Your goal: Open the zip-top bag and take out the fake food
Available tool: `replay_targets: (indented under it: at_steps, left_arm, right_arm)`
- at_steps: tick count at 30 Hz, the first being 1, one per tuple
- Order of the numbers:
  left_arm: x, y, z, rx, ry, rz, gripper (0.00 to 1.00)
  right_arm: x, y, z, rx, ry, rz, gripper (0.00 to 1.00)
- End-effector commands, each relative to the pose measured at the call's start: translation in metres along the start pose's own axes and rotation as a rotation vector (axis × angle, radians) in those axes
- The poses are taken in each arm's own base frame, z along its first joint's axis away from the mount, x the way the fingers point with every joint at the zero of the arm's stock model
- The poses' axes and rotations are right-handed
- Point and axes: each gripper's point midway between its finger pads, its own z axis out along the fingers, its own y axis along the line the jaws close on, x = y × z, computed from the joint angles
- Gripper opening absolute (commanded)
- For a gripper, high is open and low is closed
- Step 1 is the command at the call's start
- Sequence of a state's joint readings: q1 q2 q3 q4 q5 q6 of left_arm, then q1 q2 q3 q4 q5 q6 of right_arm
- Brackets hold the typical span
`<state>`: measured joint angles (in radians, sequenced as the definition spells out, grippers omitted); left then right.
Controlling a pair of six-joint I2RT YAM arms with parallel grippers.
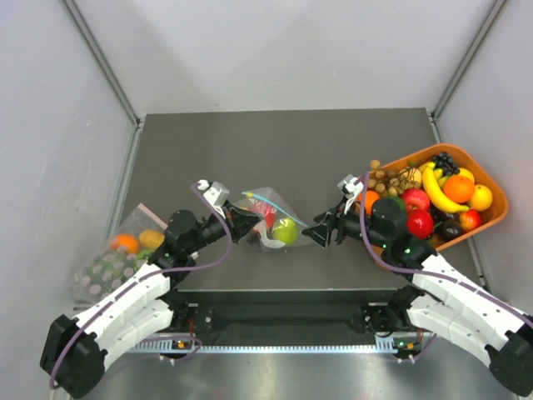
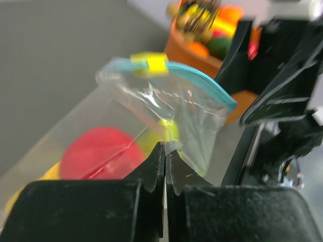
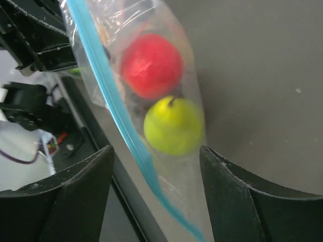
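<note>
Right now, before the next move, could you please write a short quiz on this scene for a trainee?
1. True or false: the left gripper is shut on the bag.
2. Which fruits show inside the bag? A) banana and orange; B) red apple and green fruit; C) only a pineapple.
3. Fill in: the jaws of the right gripper stand ___.
Key: 1 true; 2 B; 3 open.
</note>
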<state>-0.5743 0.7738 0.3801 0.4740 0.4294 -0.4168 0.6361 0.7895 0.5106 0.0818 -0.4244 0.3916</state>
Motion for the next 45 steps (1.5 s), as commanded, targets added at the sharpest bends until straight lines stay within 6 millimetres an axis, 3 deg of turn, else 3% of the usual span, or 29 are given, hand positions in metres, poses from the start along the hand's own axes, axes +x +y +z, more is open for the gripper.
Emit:
replay_targets:
  at_steps: [1,6,9,15,16,20,25,30,45]
  left_arm:
    - [0.024,0.012,-0.001,-0.04,0.147,0.04,0.0]
    - [0.026,0.015,0.004,-0.041,0.179,0.053,0.0]
    - [0.023,0.011,0.005,-0.018,0.178,0.055,0.0]
    - [0.015,0.002,0.003,-0.002,0.194,0.07,0.0]
    - [0.013,-0.001,0.005,0.002,0.197,0.075,0.0]
    - [0.02,-0.002,0.006,-0.005,0.259,0.069,0.0]
    - [0.022,-0.002,0.009,-0.015,0.296,0.07,0.0]
    - [0.025,-0.002,0.007,-0.023,0.308,0.071,0.0]
    - [0.022,-0.017,0.006,0.033,0.304,0.09,0.0]
  right_arm:
    - [-0.024,-0.016,-0.01,0.121,-0.031,-0.105,0.69]
    - [-0.053,-0.011,-0.031,0.169,-0.111,-0.215,0.72]
    - [-0.069,-0.001,-0.035,0.14,-0.14,-0.301,0.68]
    - [-0.091,0.027,-0.012,0.002,-0.144,-0.405,0.55]
    - [-0.087,0.031,-0.003,-0.02,-0.119,-0.418,0.54]
    - [-0.101,0.047,0.02,-0.046,-0.106,-0.513,0.51]
    - [-0.1,0.065,0.048,-0.075,-0.075,-0.6,0.49]
    - [-0.101,0.083,0.062,-0.079,-0.077,-0.677,0.48]
    - [-0.093,0.083,0.091,-0.049,-0.029,-0.766,0.43]
